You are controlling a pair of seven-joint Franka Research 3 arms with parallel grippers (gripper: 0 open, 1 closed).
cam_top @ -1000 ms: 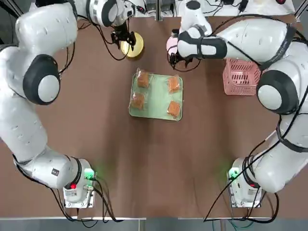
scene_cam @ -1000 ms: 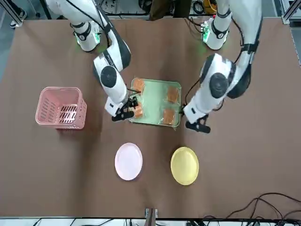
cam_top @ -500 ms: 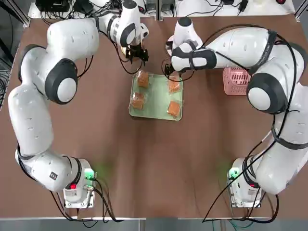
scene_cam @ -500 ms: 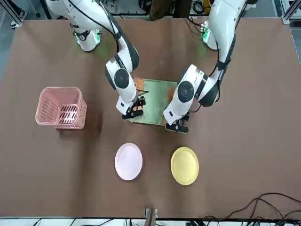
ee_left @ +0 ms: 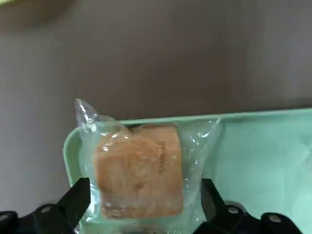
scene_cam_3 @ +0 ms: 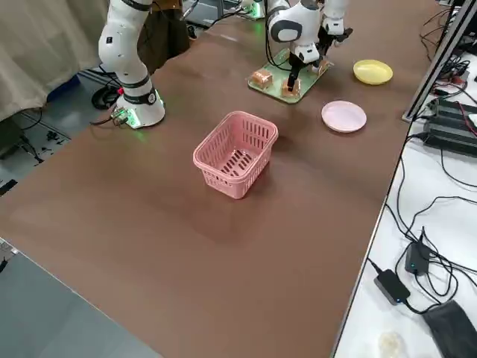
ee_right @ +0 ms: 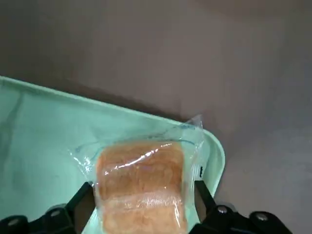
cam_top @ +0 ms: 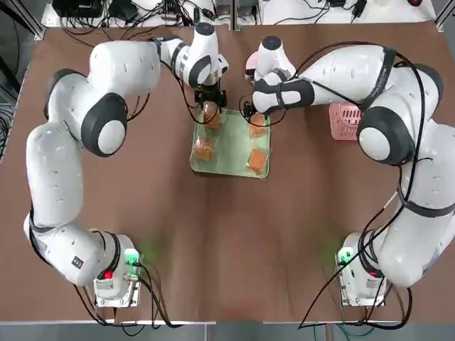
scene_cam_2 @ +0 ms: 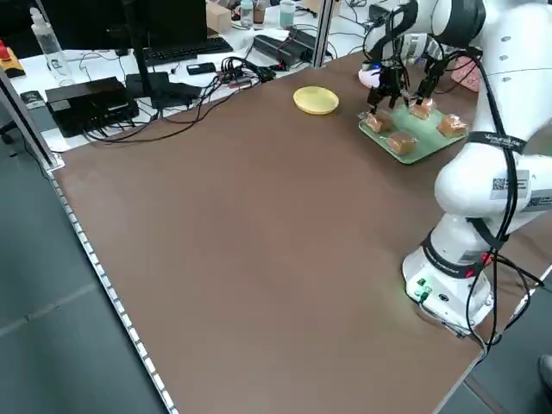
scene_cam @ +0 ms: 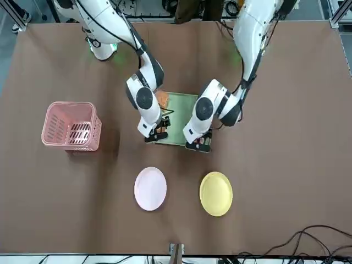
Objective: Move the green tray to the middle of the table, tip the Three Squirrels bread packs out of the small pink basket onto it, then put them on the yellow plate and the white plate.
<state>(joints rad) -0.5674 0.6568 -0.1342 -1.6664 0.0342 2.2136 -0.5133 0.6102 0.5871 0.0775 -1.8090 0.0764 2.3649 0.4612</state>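
- At the far side of the green tray (cam_top: 231, 144), mid-counter (cam_top: 227, 234), both grippers stand over the two farthest Three Squirrels bread packs; four packs lie on the tray, in two rows.
- The left gripper (ee_left: 141, 204) has its fingers spread wide on either side of the far-left pack (ee_left: 139, 175), not yet closed on it.
- The right gripper (ee_right: 139, 207) likewise straddles the far-right pack (ee_right: 141, 187), fingers wide and not gripping.
- The tray's long axis runs from left to right; the packs are near-square, their crimped film ends pointing across the tray.
- The yellow plate (scene_cam: 215, 193) and the white plate (scene_cam: 150, 188) wait empty just beyond the tray, near the counter's far edge; the small pink basket (scene_cam: 71, 126) stands upright, well off to the robot's right.
- Risks, as judged: fingers closing on loose film alone could let a pack slip in transit; a fingertip catching the low rim could drag or tilt the tray.
- With both arms crowded over one long side, their wrists could clash on the lift.
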